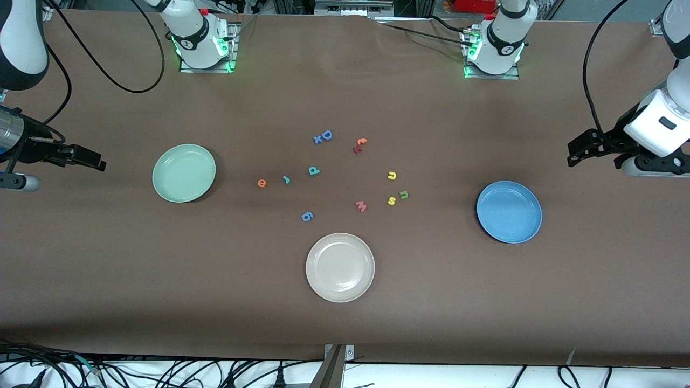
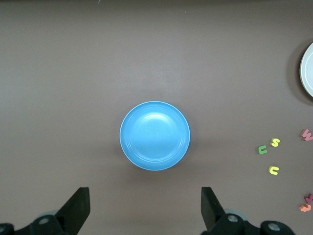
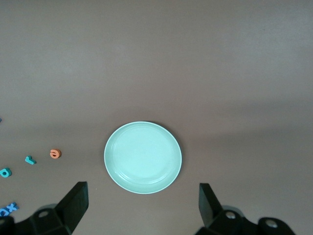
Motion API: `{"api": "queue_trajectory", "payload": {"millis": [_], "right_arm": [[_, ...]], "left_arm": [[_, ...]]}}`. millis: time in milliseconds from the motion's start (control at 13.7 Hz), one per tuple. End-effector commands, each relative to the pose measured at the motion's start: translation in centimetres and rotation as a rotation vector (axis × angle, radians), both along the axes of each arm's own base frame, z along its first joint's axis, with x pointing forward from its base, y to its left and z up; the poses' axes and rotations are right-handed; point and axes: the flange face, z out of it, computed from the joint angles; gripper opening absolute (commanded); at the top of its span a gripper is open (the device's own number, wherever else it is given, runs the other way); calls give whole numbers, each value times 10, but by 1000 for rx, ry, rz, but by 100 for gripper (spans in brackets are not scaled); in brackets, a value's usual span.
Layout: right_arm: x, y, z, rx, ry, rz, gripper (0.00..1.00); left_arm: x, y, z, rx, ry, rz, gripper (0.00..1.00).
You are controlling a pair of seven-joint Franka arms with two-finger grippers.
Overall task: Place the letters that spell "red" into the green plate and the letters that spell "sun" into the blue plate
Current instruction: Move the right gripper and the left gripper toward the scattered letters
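The green plate (image 1: pixel 184 173) (image 3: pixel 143 157) lies toward the right arm's end, the blue plate (image 1: pixel 509 212) (image 2: pixel 154 135) toward the left arm's end. Between them are an orange "e" (image 1: pixel 261 183) (image 3: pixel 55 153), a teal "r" (image 1: pixel 286 179) (image 3: pixel 30 160) and a teal "d" (image 1: pixel 314 171) (image 3: pixel 5 172). Closer to the blue plate lie a yellow "u" (image 1: pixel 392 175) (image 2: pixel 274 170), a green "n" (image 1: pixel 404 194) (image 2: pixel 262 150) and a yellow "s" (image 1: pixel 392 201) (image 2: pixel 275 142). My right gripper (image 1: pixel 96 159) (image 3: pixel 142 196) hangs open and empty above the table's end beside the green plate. My left gripper (image 1: pixel 574 152) (image 2: pixel 145 200) hangs open and empty beside the blue plate.
A beige plate (image 1: pixel 340 267) (image 2: pixel 308 68) lies nearer the front camera than the letters. Other letters: a blue "D" (image 1: pixel 326 134) with a small "x", a red and orange pair (image 1: pixel 359 145), a pink "w" (image 1: pixel 361 206) and a blue figure (image 1: pixel 306 216).
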Motion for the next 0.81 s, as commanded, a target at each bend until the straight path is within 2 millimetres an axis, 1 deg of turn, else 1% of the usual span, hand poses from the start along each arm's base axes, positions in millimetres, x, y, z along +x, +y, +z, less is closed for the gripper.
{"api": "queue_trajectory", "payload": {"millis": [0, 146, 293, 439, 513, 586, 659, 732], "right_arm": [[-4, 12, 1, -15, 9, -35, 100], [-5, 39, -2, -15, 31, -63, 99], [-5, 65, -7, -18, 39, -89, 99], [-1, 91, -18, -21, 44, -108, 99], [0, 109, -26, -27, 52, -129, 99], [1, 127, -36, -35, 64, -155, 99], [3, 144, -45, -39, 65, -165, 99], [4, 164, -54, -43, 65, -172, 99]], "left_arm": [[5, -3, -1, -22, 16, -18, 100], [5, -12, -2, -22, 18, -33, 100], [8, -15, -8, -21, 27, -38, 100], [9, -23, -12, -21, 33, -45, 100], [10, -29, -16, -22, 40, -54, 100], [12, -40, -24, -41, 53, -62, 100], [15, -46, -30, -72, 62, -59, 100], [20, -51, -45, -96, 84, -59, 100]]}}
